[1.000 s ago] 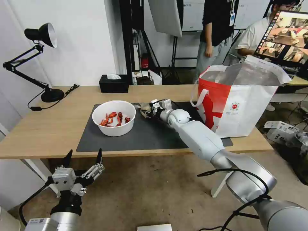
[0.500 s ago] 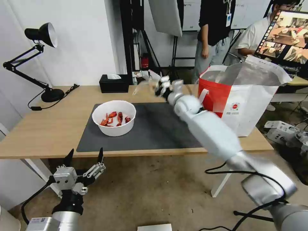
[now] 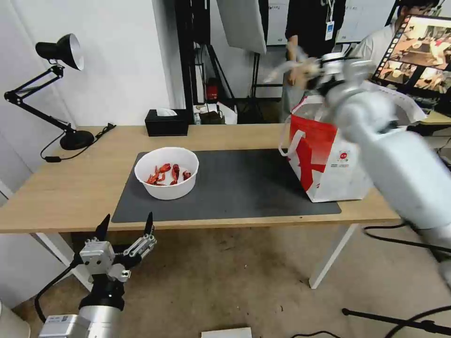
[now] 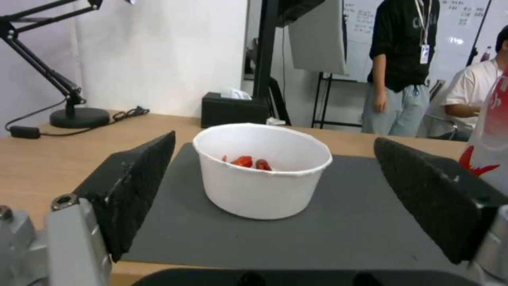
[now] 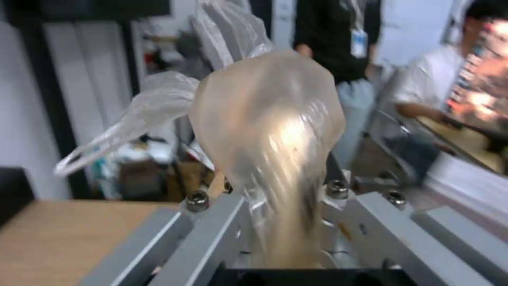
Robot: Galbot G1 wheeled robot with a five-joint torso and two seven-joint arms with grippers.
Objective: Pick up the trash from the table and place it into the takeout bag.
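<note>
Right end effector raised above the rear rim of the takeout bag, clenched on the plastic-wrapped beige lump, loose film trailing off to one side. Not yet released into the foil-lined opening, so this piece counts as only part delivered. Left end effector parked low in front of the bench, fingers spread wide, grasping nothing. White bowl of red crayfish shells resting on the dark mat, untouched. Judged roughly midway: lump nearly binned, bowl left to move.
</note>
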